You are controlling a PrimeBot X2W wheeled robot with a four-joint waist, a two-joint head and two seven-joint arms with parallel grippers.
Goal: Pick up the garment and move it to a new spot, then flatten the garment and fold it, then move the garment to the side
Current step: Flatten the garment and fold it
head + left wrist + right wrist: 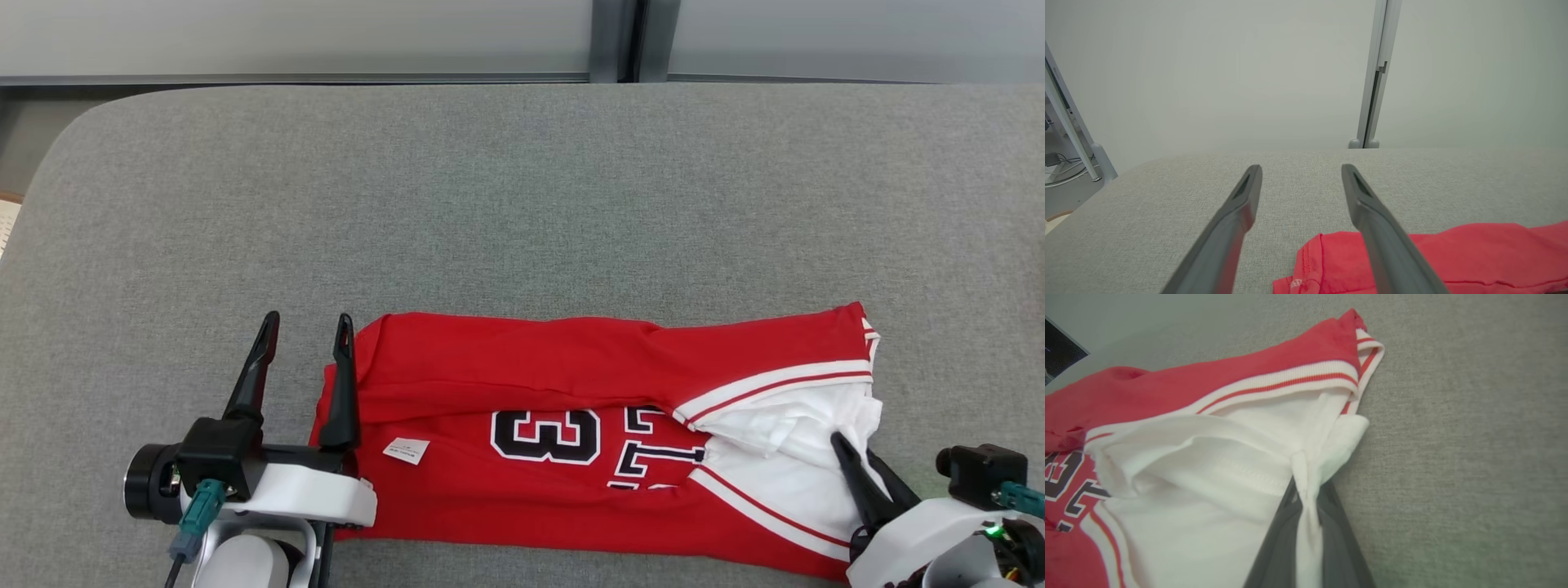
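The garment [522, 384] is a red jersey with white sleeves, striped trim and black-and-white lettering, lying partly folded lengthwise across the near part of the grey surface. My right gripper [841, 445] is shut on a pinch of its white sleeve cloth at the right end; in the right wrist view the garment's white fabric [1208, 473] runs between the two dark fingers [1278, 547]. My left gripper [306, 327] stands open at the garment's left end, its right finger over the red hem. The left wrist view shows the garment [1453, 257] under that finger, nothing between the fingertips.
The grey fabric-covered surface [522, 204] stretches wide beyond the garment, with a rounded far-left corner. A pale wall with a grey vertical post [1374, 81] stands behind it. A small white label [406, 449] lies on the red cloth.
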